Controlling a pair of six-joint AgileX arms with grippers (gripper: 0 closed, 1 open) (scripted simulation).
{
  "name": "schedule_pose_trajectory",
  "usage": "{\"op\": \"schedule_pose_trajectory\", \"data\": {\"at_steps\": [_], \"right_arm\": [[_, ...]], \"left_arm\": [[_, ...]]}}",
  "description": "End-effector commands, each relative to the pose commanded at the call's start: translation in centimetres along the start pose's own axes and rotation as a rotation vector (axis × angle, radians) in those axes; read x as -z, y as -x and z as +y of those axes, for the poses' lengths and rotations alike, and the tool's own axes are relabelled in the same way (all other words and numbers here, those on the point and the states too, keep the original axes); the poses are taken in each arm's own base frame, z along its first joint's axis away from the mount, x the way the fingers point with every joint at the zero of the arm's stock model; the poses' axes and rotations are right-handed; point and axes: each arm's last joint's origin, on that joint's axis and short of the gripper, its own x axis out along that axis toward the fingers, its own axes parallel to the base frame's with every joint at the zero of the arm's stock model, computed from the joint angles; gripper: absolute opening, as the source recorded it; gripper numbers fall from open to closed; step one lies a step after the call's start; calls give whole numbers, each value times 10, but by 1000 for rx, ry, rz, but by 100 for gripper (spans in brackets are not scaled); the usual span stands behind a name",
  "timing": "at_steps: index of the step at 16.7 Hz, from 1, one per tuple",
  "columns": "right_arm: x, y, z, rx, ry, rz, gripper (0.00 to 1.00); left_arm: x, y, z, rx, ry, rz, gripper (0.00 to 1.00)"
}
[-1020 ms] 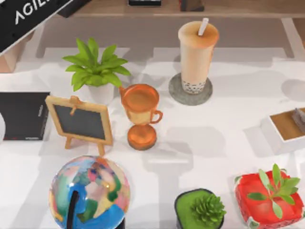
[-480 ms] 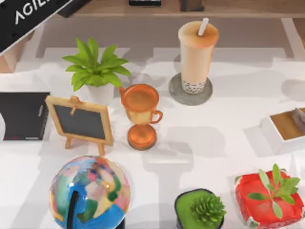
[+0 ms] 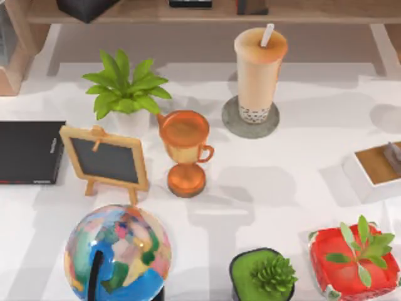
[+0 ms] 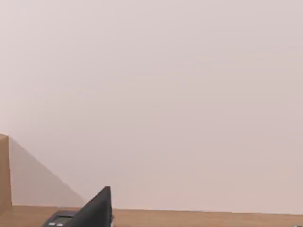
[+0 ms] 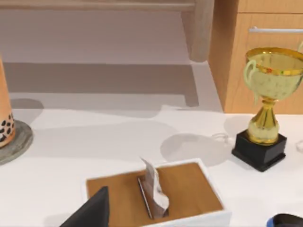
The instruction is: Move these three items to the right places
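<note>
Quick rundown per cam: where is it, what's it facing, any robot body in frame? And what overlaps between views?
Top view: above the table, looking down; no gripper identifiable.
Left wrist view: faces a plain wall over a wooden shelf; dark finger at the edge.
Right wrist view: low over the table, facing the white tray and gold trophy.
Shared: bubble-tea cup on the coaster and the tray, top and right wrist.

A smooth white tabletop [image 3: 282, 188] is spreading across the top view, catching soft grey shadows under even light. A light wooden shelf board [image 3: 188, 12] is running along its far edge, and a pale wooden upright [image 3: 15, 56] is standing at the far left corner. In the left wrist view a plain pinkish-beige wall [image 4: 151, 94] is rising above a wooden ledge [image 4: 189, 218]. In the right wrist view a wooden cabinet with a silver bar handle [image 5: 272, 29] is standing beside a rounded pale post [image 5: 201, 28].
</note>
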Motion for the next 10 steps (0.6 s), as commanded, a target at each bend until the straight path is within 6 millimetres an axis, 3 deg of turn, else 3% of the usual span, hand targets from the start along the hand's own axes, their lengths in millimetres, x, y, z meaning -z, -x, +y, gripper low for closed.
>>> {"op": "schedule_pose_trajectory", "data": {"at_steps": [3,6,10], "right_arm": [[0,0,0,0,0,0,100],[0,0,0,0,0,0,100],[0,0,0,0,0,0,100]], "left_arm": [[-16,-10,77,-43,-33,-101,100],[-20,-7,158,-78,-93,-168,100],[-3,13,249,-93,-162,-165,100]]}}
